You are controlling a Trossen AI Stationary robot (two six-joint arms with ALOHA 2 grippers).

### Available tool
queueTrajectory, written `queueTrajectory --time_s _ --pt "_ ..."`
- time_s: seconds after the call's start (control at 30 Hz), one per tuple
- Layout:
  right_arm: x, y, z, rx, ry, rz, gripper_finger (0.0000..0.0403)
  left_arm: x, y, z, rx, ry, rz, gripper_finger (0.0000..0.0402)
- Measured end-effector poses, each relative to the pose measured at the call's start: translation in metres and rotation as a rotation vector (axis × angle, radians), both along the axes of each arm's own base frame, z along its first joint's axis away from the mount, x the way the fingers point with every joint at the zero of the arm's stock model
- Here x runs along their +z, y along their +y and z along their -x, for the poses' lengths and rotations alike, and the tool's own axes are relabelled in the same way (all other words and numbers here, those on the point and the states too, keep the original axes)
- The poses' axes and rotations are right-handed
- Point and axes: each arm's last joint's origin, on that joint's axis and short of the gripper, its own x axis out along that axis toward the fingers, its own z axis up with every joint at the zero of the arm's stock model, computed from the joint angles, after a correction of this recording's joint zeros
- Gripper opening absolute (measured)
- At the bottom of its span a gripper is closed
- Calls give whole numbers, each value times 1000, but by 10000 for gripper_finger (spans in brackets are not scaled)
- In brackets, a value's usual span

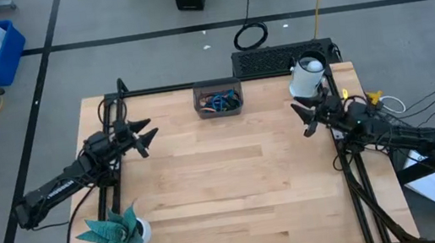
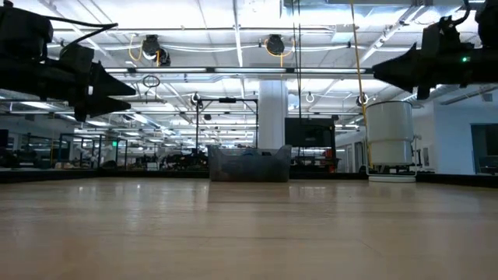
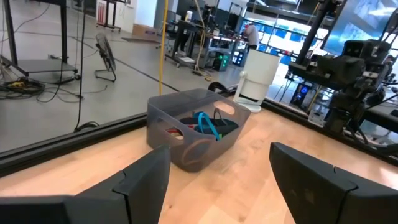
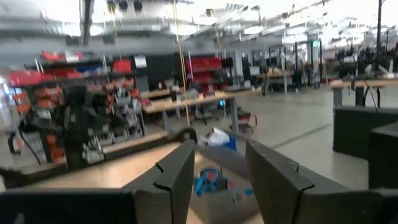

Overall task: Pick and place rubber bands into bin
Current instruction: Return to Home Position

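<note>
The job is looking finished: the rubber bands (image 1: 221,100) are sitting in a tangle inside the bin (image 1: 197,105) at the middle of the table's (image 1: 228,197) far edge, and no loose band is showing on the wood. The left gripper (image 1: 150,136) is hovering by the left edge, fingers spread, holding nothing. The right gripper (image 1: 301,120) is hovering by the right edge, likewise spread and empty.

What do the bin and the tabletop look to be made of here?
The bin looks like smoky translucent plastic: rubber bands show faintly through its wall. The tabletop looks like pale wood, probably satin-finished, with plank seams and grain.
</note>
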Motion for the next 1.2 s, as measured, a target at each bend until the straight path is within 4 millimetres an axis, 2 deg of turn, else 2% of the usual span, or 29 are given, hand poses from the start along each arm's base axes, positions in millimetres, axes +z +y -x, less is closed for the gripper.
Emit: queueTrajectory --time_s 0.27,1.2 --pt "-16 -1 -2 0 161 -51 141 0 0 0 0 -1 0 280" --pt "-14 -1 -2 0 140 -44 141 0 0 0 1 0 0 280"
